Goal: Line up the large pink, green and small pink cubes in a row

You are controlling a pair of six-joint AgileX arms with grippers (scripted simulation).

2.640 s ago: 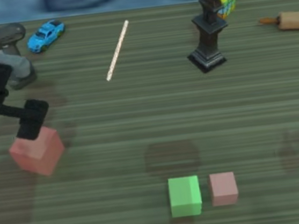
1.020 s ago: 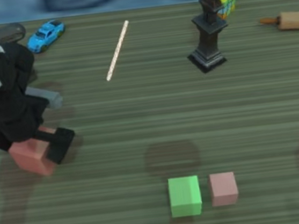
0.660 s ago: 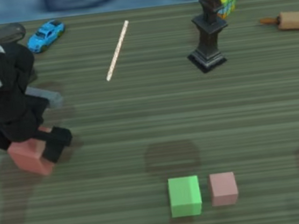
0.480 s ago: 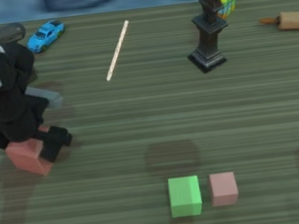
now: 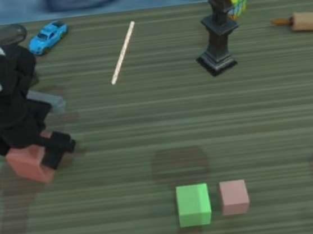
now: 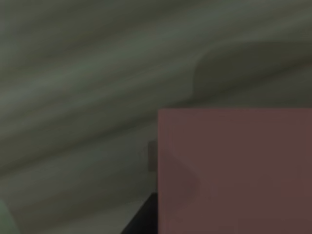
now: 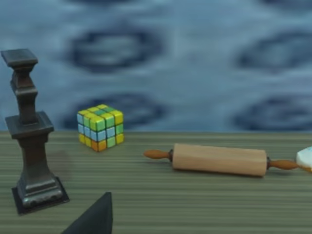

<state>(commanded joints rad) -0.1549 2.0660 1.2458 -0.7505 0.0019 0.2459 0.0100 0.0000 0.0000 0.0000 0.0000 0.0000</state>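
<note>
Left hand (image 5: 29, 149) grips the large pink cube (image 5: 29, 164) between narrow fingers. Lift vertically, then carry it well right of the hand, beside the green cube (image 5: 193, 204).

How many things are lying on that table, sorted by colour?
Pink: 2, large pink cube, small pink cube
Green: 1, green cube
Blue: 1, toy car
Multicoloured: 1, puzzle cube
Dark: 1, stand
Wooden: 2, rolling pin, stick
White: 1, object by the rolling pin
Total: at least 9
</note>
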